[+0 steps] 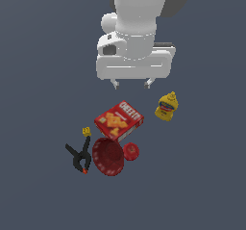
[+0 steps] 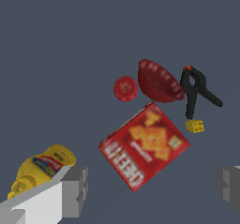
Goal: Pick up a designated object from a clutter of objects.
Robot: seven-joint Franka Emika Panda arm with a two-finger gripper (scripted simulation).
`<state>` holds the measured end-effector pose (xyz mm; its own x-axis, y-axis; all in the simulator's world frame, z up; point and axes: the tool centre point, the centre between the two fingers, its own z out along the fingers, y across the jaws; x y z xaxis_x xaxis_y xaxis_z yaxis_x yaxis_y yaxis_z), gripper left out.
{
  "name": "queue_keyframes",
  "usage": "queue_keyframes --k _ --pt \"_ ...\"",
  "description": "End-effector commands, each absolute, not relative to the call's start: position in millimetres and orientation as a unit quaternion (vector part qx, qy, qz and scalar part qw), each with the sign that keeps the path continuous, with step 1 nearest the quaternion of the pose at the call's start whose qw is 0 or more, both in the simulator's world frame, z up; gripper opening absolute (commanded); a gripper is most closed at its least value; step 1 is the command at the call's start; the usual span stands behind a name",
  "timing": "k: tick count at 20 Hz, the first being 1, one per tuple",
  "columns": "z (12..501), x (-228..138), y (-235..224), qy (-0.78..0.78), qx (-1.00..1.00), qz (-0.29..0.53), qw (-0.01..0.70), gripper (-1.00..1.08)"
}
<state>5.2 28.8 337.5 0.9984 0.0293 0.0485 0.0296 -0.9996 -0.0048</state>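
Observation:
The tiny yellow blocky piece with dark marks lies on the floor between the black spring clamp and the red Cheez-It box. It also shows in the wrist view, beside the clamp. My gripper hangs open and empty well above the clutter, above the box and toward the exterior view's right of the yellow piece. In the wrist view its fingers stand wide apart with nothing between them.
A red ribbed bowl and a small red round item lie close below the box in the exterior view. A yellow mustard bottle with a red label lies at the exterior view's right. The box shows in the wrist view.

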Motion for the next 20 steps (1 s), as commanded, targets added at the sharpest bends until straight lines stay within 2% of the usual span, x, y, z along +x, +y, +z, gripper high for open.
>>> queue_keyframes --k 1,13,20 --pt "338 5 29 -0.015 -1.0 -0.024 0.003 1.0" --pt "342 11 22 -0.009 -0.999 -0.031 0.017 1.0" --pt "327 17 11 -0.015 -0.999 -0.03 0.016 1.0"
